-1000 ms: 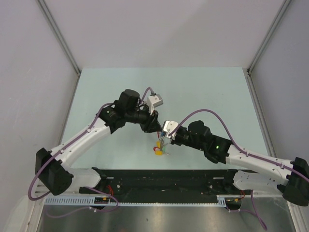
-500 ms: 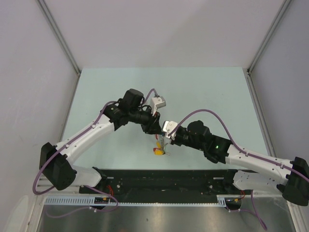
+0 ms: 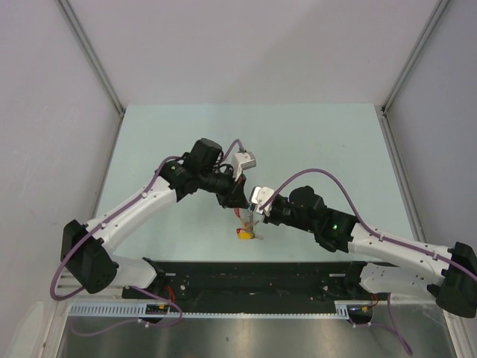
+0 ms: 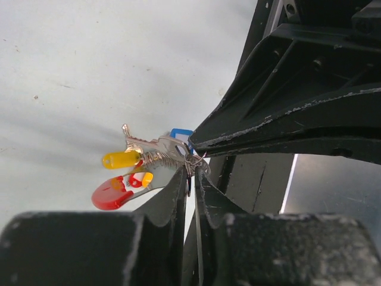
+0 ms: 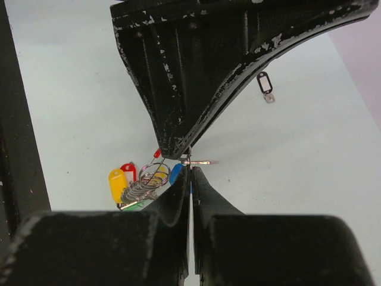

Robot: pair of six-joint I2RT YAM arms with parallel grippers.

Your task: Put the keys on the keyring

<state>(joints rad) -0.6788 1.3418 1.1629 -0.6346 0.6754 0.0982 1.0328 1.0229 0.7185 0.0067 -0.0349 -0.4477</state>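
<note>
Silver keyring (image 4: 158,156) cluster: we see left gripper (image 4: 191,173) clamped on it, right gripper (image 5: 190,170) pinching the blue-tagged key (image 5: 201,162) alongside.

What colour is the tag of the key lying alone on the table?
Black tag; clearest in right wrist view.

Pale green table (image 3: 313,134); grey walls (image 3: 246,45); blk rail (image 3: 223,277) at near edge.
</note>
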